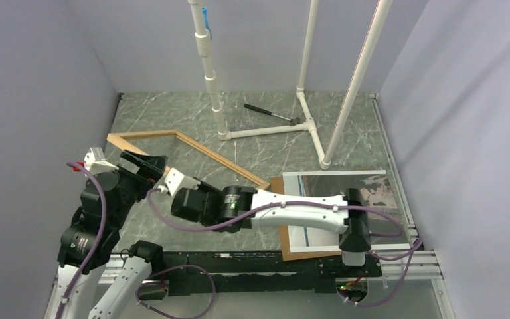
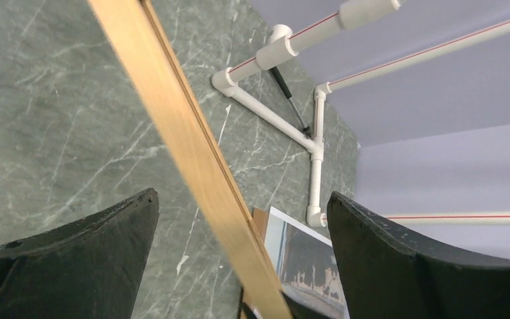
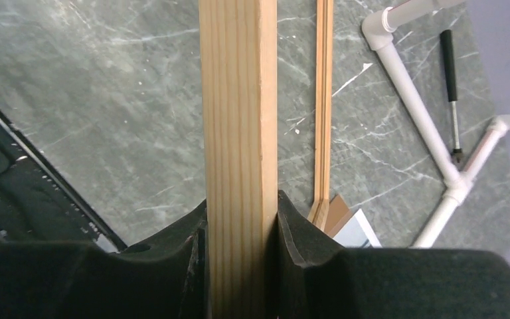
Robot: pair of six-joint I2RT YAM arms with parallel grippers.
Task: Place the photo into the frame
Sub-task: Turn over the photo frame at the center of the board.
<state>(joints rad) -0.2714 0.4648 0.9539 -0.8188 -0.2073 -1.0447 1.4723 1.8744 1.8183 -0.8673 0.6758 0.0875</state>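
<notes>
The frame (image 1: 212, 156), thin light wood, stands tilted over the left half of the table. My right gripper (image 3: 239, 206) is shut on one of its rails (image 3: 239, 100), both pads pressed against the wood. In the top view the right gripper (image 1: 167, 178) meets the frame well away from its left end. My left gripper (image 2: 242, 196) is open wide, and a rail of the frame (image 2: 179, 119) passes between its jaws without touching either finger. The left gripper (image 1: 143, 163) sits just beside the right one. The photo (image 1: 325, 185) lies face up at the right on a brown backing board (image 1: 284, 240), partly under the right arm.
A white PVC pipe stand (image 1: 305, 126) rises from the back middle of the table. A tool with a black handle (image 1: 269, 113) lies beside it. Lilac walls close in the left, back and right sides. A metal rail (image 1: 405, 266) runs along the near edge.
</notes>
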